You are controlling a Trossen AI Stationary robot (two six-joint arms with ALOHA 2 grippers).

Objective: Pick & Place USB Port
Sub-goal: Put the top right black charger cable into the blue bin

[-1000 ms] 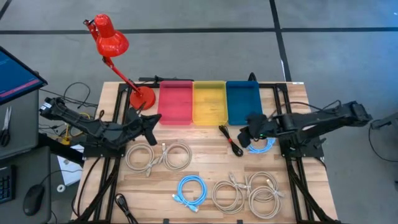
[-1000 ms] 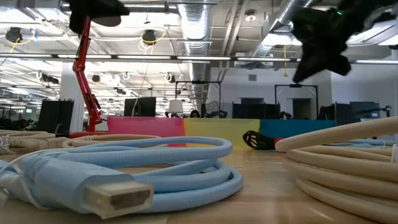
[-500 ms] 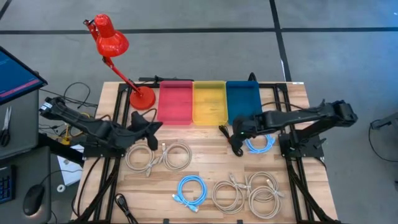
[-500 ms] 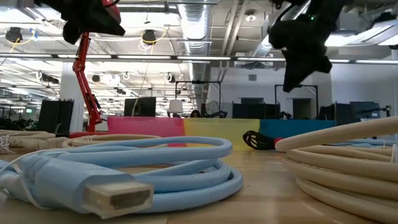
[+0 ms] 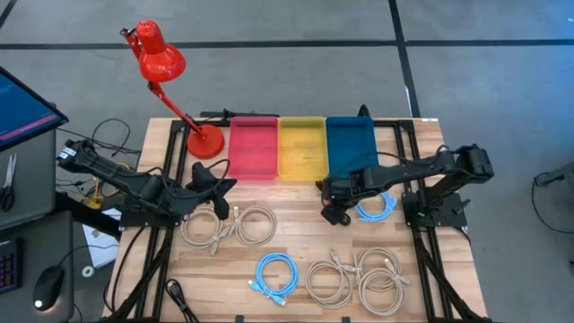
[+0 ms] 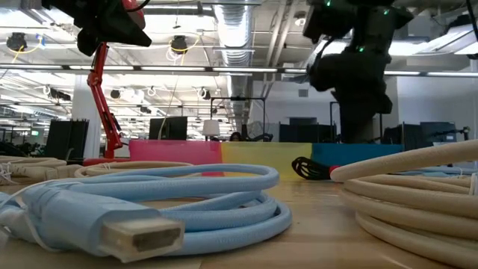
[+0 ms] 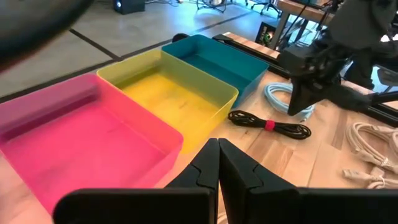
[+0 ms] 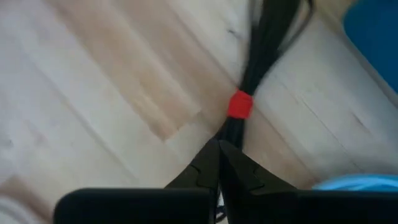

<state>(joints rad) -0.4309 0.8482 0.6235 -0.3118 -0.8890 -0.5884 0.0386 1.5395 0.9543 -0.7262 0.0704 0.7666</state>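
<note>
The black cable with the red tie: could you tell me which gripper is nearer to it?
Right. The right gripper hangs directly over the black cable, fingers shut. The left gripper waits across the table, near the pink bin.

The high view looks straight down on the whole table (image 5: pixel 296 247), the low view sits at tabletop height facing the yellow bin (image 6: pixel 261 153), the left wrist view looks across that bin (image 7: pixel 171 93), and the right wrist view hangs close over the boards beside it.
</note>
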